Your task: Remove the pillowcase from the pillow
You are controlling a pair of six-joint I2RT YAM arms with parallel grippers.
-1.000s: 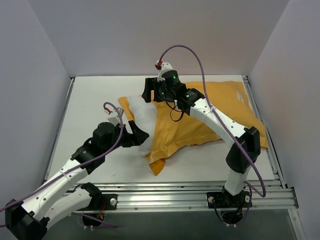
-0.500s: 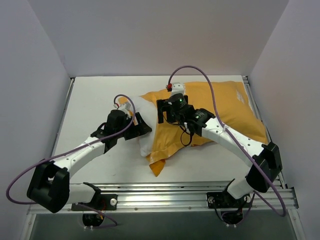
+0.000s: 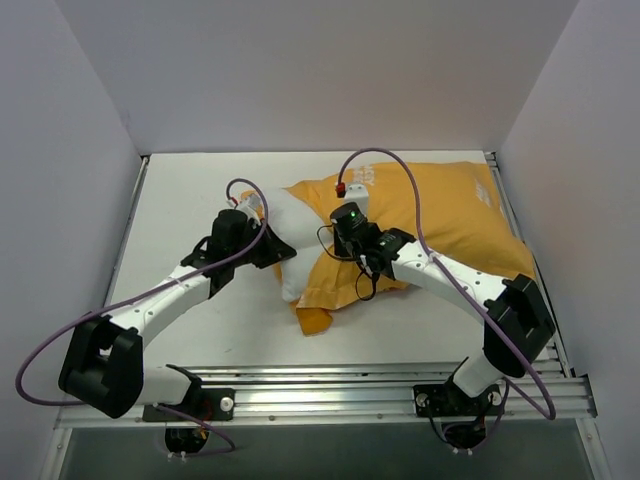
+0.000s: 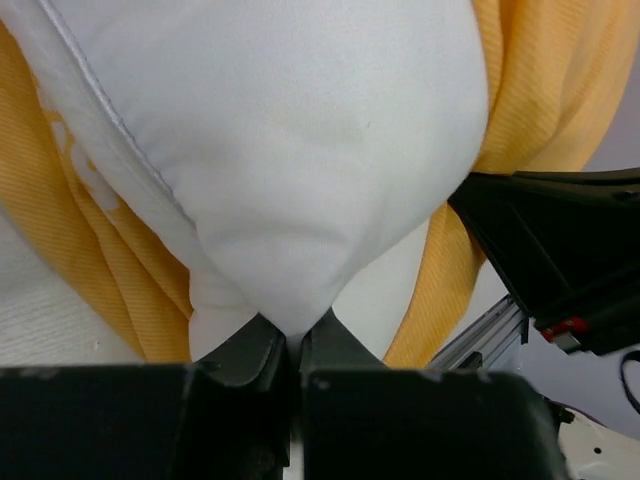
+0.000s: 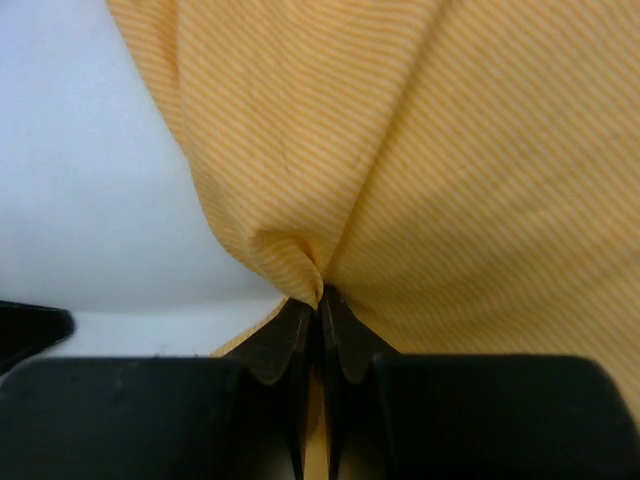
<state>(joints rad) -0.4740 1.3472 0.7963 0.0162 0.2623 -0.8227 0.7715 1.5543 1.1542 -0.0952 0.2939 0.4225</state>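
Observation:
The white pillow (image 3: 292,240) sticks out of the left, open end of the orange pillowcase (image 3: 450,215), which lies across the table's middle and right. My left gripper (image 3: 275,245) is shut on a pinch of the pillow's white fabric (image 4: 290,215); its jaws meet at the fold (image 4: 293,340). Orange cloth (image 4: 100,270) hangs on both sides of the pillow there. My right gripper (image 3: 335,250) is shut on a fold of the pillowcase (image 5: 450,170) near its open edge, the jaws closed on the pinch (image 5: 320,300).
The white tabletop (image 3: 180,200) lies to the left and in front. A metal rail (image 3: 400,385) runs along the near edge. Grey walls close in the sides and back. A loose orange corner (image 3: 313,320) of the cloth hangs toward the front.
Both grippers have come down onto the bundle and closed: the left on the white pillow fabric, the right on the orange cloth. The right arm moved nearer and lower.

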